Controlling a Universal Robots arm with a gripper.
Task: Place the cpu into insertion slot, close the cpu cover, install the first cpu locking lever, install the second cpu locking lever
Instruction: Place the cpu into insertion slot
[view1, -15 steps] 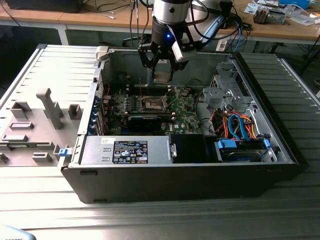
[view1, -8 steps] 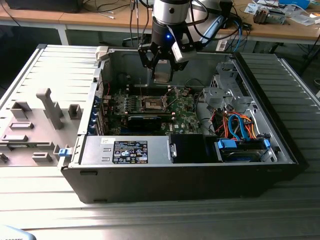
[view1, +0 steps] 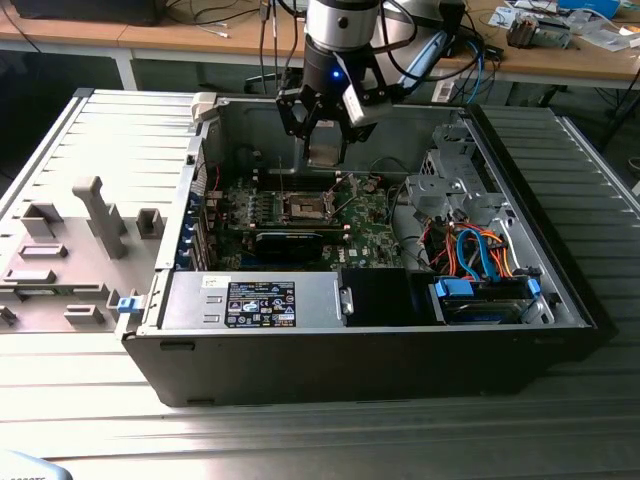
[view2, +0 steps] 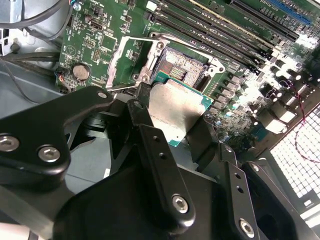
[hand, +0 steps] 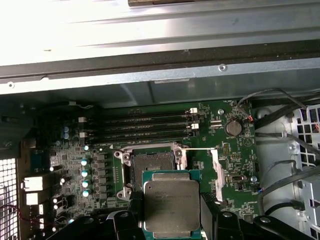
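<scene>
My gripper (view1: 325, 140) hangs inside the open computer case, above the green motherboard, and is shut on the cpu (view1: 326, 156). In both wrist views the cpu (view2: 175, 107) (hand: 171, 205) shows its silver face, clamped at two opposite edges between black fingers (view2: 141, 107). The insertion slot (hand: 150, 165) (view2: 182, 67) (view1: 303, 207) lies uncovered just beyond the chip, dark in the middle with a metal rim. The cpu cover (view2: 120, 57) (hand: 218, 167) stands swung up beside the slot. A thin lever rod (hand: 200, 148) sticks out along the socket's edge.
Long black memory slots (hand: 145, 127) run beside the socket. The case wall (view1: 400, 110) is close behind the gripper. A drive cage with orange and blue cables (view1: 480, 250) fills the exterior view's right. A grey moulded panel (view1: 80, 230) lies outside the case on the left.
</scene>
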